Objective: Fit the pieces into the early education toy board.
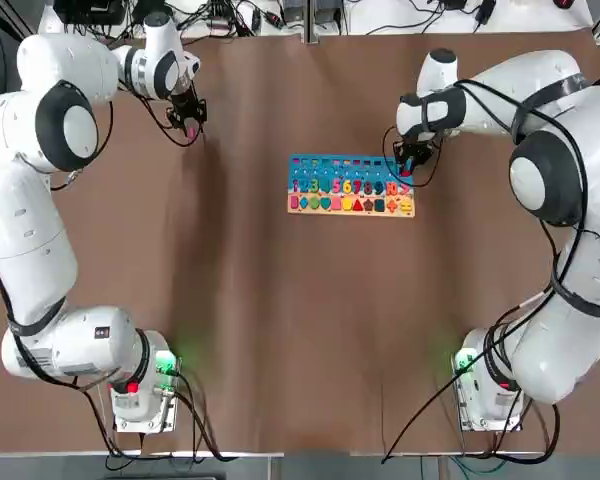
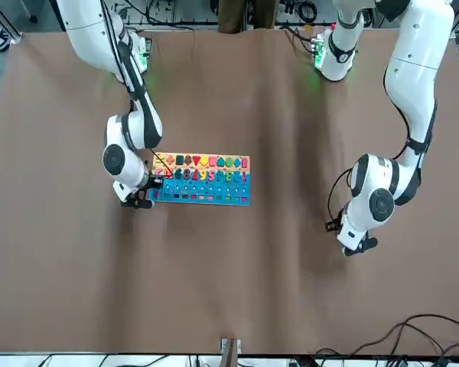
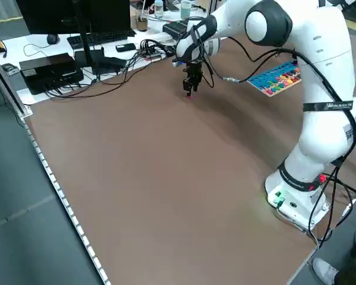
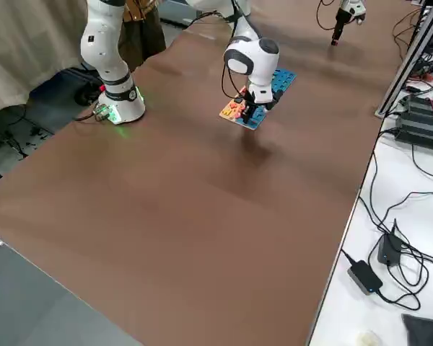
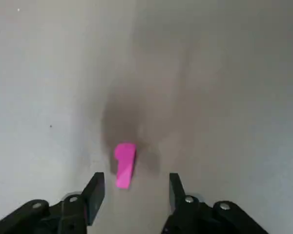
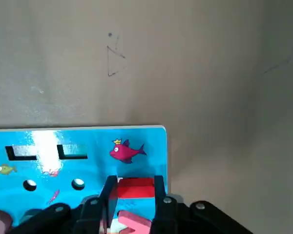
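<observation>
The early education toy board lies flat at mid-table, blue part with numbers on the far side, tan strip with coloured shapes on the near side. My right gripper hangs over the board's right end, shut on a small red piece just above the blue surface. Far left at the back, my left gripper is down at the brown tabletop. Its fingers stand open on either side of a pink piece that lies on the table without touching them.
The brown table stretches wide around the board. Both arm bases stand at the near edge. Cables, a monitor and boxes crowd the bench beyond the table. More cables and an adapter lie at the right side.
</observation>
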